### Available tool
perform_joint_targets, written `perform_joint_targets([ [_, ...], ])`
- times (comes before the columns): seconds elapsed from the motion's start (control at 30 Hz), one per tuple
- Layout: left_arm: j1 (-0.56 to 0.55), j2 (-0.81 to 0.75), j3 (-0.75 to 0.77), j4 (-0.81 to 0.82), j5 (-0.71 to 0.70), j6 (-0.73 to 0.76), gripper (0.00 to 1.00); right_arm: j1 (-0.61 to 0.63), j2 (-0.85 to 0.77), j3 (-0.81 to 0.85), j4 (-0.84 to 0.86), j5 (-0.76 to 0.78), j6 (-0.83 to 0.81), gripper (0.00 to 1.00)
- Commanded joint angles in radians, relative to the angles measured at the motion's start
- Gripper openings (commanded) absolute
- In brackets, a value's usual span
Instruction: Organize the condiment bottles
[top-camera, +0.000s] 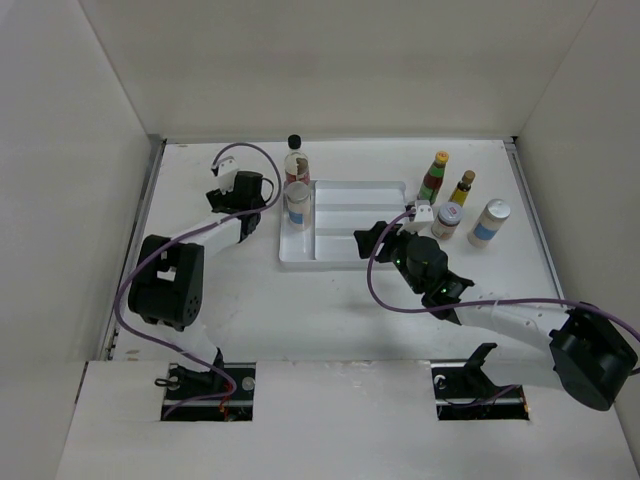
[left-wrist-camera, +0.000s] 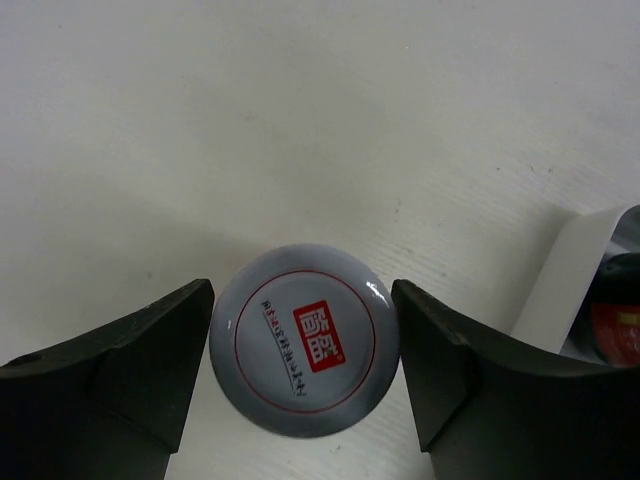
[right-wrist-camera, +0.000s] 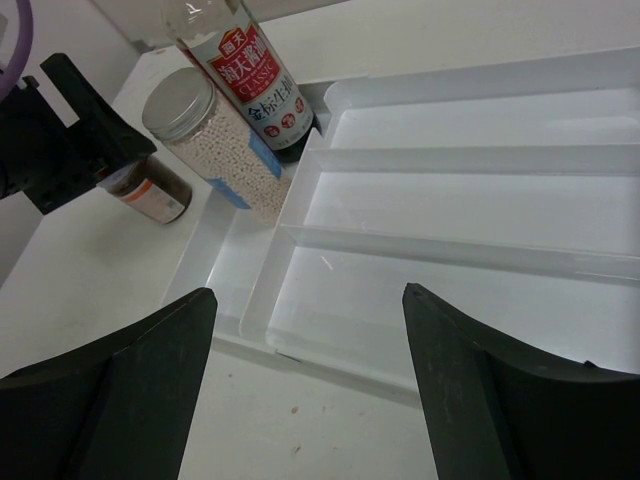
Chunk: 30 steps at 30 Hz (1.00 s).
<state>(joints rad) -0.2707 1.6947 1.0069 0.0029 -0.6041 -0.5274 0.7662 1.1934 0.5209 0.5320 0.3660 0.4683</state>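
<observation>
My left gripper (left-wrist-camera: 303, 285) stands just left of the white divided tray (top-camera: 350, 238). Its fingers touch both sides of a white-lidded jar (left-wrist-camera: 305, 340) with a red logo. The jar's brown body shows in the right wrist view (right-wrist-camera: 150, 192). In the tray's left compartment stand a white-lidded shaker (top-camera: 297, 205) and, behind it, the black-capped red-labelled bottle (top-camera: 296, 160). My right gripper (right-wrist-camera: 310, 290) is open and empty over the right part of the tray. The green (top-camera: 434, 177) and amber (top-camera: 461, 187) yellow-capped bottles, a jar (top-camera: 447, 221) and a shaker (top-camera: 489, 222) stand right of the tray.
The tray's three long right compartments (right-wrist-camera: 480, 200) hold nothing. White walls (top-camera: 90, 150) close in the table on the left, back and right. The right arm's purple cable (top-camera: 375, 285) loops over the table in front of the tray.
</observation>
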Motion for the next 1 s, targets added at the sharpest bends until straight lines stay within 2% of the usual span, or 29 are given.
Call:
perform_joint_targets([
  [0.0,0.017,0.017,0.035,0.048,0.033,-0.016,0.63,-0.002,-0.005,0.011,0.052,-0.006,0.003,0.82],
  [0.1,0.023,-0.012,0.013,0.063,0.04,-0.019,0.42,-0.002,-0.006,0.007,0.059,-0.007,0.004,0.82],
  [0.17,0.014,-0.085,-0.029,0.08,0.029,-0.025,0.35,-0.002,-0.006,0.01,0.054,-0.007,0.003,0.82],
  [0.27,-0.018,-0.229,-0.111,0.112,-0.005,-0.034,0.33,-0.002,-0.014,0.005,0.059,-0.007,0.004,0.82],
  [0.43,-0.165,-0.475,-0.217,0.095,-0.085,0.003,0.32,-0.002,-0.034,-0.001,0.059,-0.004,0.004,0.82],
  [0.57,-0.282,-0.564,-0.231,0.04,-0.106,0.007,0.32,-0.006,-0.034,-0.005,0.062,0.001,0.007,0.81],
  [0.77,-0.448,-0.489,-0.196,0.06,-0.109,0.001,0.32,-0.011,-0.046,-0.012,0.063,0.01,0.01,0.81],
  [0.97,-0.486,-0.337,-0.159,0.141,-0.117,0.009,0.34,-0.02,-0.058,-0.019,0.063,0.013,0.015,0.81],
])
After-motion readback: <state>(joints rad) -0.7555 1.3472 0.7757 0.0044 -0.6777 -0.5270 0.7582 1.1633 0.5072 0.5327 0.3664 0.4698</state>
